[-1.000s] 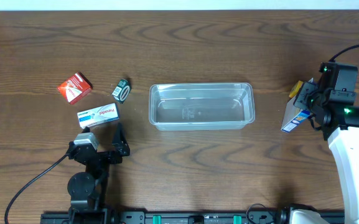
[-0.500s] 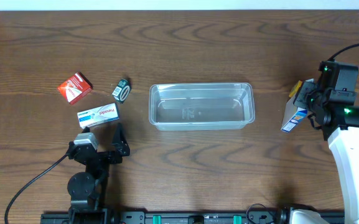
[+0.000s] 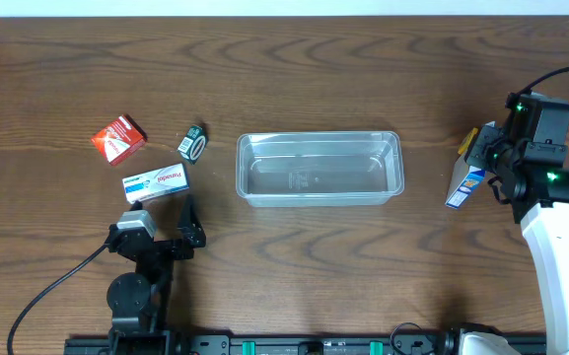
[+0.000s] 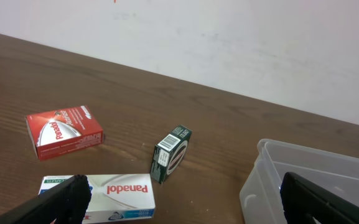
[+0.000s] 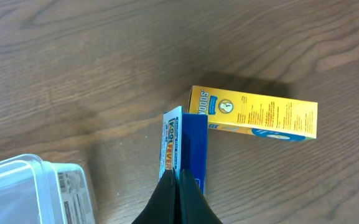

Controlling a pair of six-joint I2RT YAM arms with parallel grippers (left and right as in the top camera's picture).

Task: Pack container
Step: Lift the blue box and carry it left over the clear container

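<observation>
The container [image 3: 319, 137] is a clear, empty plastic tub at the table's middle; it also shows in the left wrist view [image 4: 303, 180] and the right wrist view [image 5: 17, 193]. My right gripper [image 3: 488, 158] [image 5: 178, 182] is shut, its fingertips together just over the top edge of a blue box [image 3: 463, 184] [image 5: 190, 143] that stands on its side. A yellow box [image 3: 470, 140] [image 5: 254, 113] lies touching the blue one. My left gripper [image 3: 164, 219] [image 4: 179, 205] is open and empty, raised over the table at the front left.
Left of the container lie a red box [image 3: 118, 138] [image 4: 64, 132], a small dark green box [image 3: 193, 144] [image 4: 172, 154] and a white Panadol box [image 3: 155, 183] [image 4: 104, 196] right in front of my left gripper. A white wall stands behind the table.
My right wrist has shifted very slightly toward the far side. The boxes, the container and the left arm have not moved.
</observation>
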